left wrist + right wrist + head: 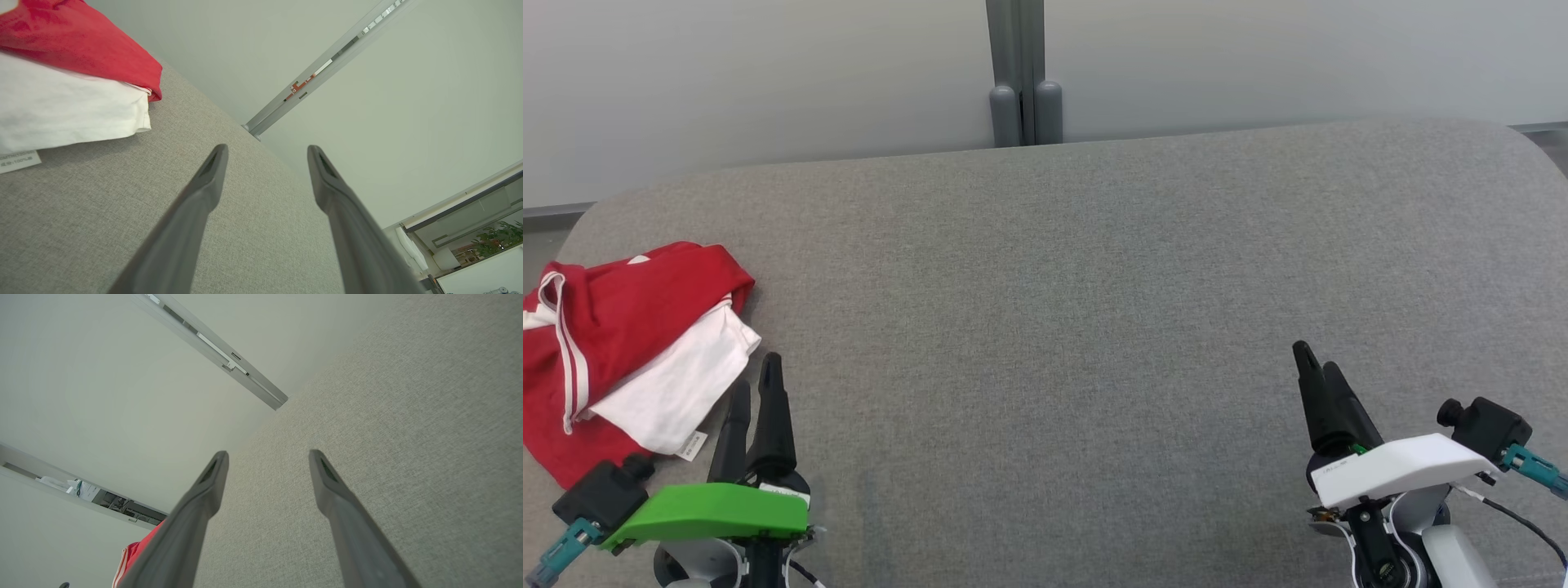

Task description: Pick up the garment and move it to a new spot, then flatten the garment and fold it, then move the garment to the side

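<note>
The garment [621,343] is a red and white piece, crumpled in a heap at the far left of the grey surface, with a small label at its near edge. In the left wrist view its red and white folds [69,77] lie at the upper left. My left gripper [756,392] sits just right of the heap, open and empty; its fingers [265,151] stand apart over bare fabric. My right gripper [1315,363] rests at the lower right, far from the garment, open with nothing between its fingers [267,455]. A red edge of the garment [137,549] peeks past the right wrist's left finger.
The grey upholstered surface [1054,327] spreads wide between both grippers. Behind it stands a pale wall with a grey vertical post [1023,73] at the middle. The surface's rounded corners lie at far left and far right.
</note>
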Robot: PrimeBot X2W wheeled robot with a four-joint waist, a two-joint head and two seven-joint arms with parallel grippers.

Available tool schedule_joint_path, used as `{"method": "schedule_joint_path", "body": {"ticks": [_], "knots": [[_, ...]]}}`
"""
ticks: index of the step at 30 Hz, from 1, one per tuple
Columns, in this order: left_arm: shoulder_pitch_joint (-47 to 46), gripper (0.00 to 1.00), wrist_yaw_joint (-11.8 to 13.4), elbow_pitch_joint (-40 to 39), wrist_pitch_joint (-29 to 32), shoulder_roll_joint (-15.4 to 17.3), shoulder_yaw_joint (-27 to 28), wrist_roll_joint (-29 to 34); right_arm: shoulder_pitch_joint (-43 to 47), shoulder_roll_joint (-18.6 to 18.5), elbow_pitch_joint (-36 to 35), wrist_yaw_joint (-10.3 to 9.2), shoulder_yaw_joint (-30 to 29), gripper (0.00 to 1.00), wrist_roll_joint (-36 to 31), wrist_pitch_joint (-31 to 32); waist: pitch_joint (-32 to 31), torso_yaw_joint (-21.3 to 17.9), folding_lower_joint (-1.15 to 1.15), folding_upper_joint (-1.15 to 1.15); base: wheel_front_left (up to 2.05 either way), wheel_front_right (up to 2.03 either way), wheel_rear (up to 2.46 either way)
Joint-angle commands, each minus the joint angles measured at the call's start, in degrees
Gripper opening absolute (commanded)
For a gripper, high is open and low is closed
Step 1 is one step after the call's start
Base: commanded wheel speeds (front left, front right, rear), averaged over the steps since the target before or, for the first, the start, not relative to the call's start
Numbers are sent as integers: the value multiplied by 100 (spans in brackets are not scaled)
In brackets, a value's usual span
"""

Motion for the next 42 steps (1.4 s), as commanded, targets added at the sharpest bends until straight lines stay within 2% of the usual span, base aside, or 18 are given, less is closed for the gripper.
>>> {"method": "schedule_joint_path", "body": {"ticks": [1, 17, 42], "knots": [[-17, 100, 19, -118, -64, 39, -32, 244, -74, -33, -115, 14, 53, 100, -245, -74, 0, -1, 0, 0, 0, 0, 0], [72, 100, -30, -321, -351, 47, -210, 1454, -45, -40, -255, 15, 325, 100, -1447, -367, 11, -7, 0, 0, 0, 0, 0], [210, 100, 107, -490, -742, 59, -397, 3162, 39, -50, -332, 17, 369, 100, -3000, -755, 36, -11, 0, 0, 0, 0, 0]]}}
